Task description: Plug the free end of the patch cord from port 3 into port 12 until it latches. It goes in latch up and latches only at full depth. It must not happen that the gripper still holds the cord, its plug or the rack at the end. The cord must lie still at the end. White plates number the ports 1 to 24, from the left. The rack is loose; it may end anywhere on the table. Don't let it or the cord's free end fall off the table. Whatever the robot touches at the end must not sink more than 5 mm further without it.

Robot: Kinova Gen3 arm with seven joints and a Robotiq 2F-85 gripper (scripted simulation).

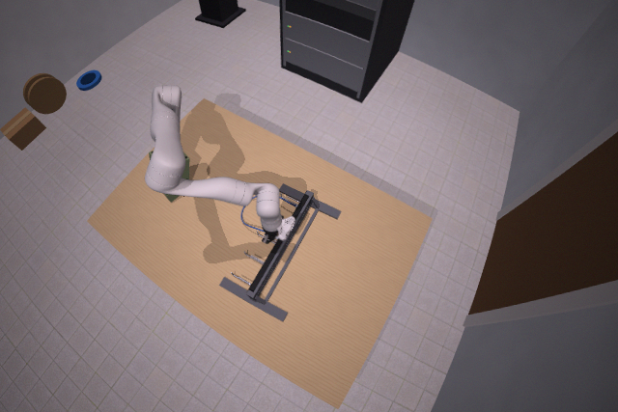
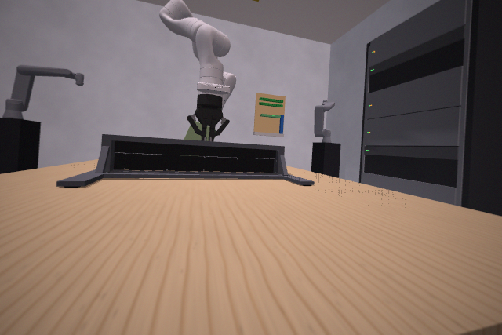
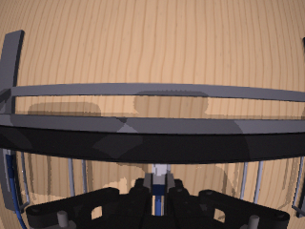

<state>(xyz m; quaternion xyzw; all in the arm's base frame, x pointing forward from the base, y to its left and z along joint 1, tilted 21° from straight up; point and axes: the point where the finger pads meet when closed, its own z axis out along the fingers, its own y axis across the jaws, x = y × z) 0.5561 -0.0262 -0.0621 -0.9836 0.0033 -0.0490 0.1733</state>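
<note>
The dark patch-panel rack (image 1: 282, 250) stands on the wooden table; it also shows from behind in the exterior view (image 2: 194, 157) and as a dark bar across the wrist view (image 3: 152, 136). My gripper (image 1: 271, 236) points down at the rack's port side near its middle, and shows just above the rack's top edge in the exterior view (image 2: 208, 133). It is shut on the plug of the blue patch cord (image 3: 158, 187), right at the rack's face. The blue cord (image 1: 244, 215) loops back along the table toward the rack's far end. The port numbers are hidden.
Several thin grey wire guides stick out of the rack's front over the table. A tall server cabinet (image 1: 344, 13) stands on the floor beyond the table. The arm's base (image 1: 172, 173) sits at the table's left edge.
</note>
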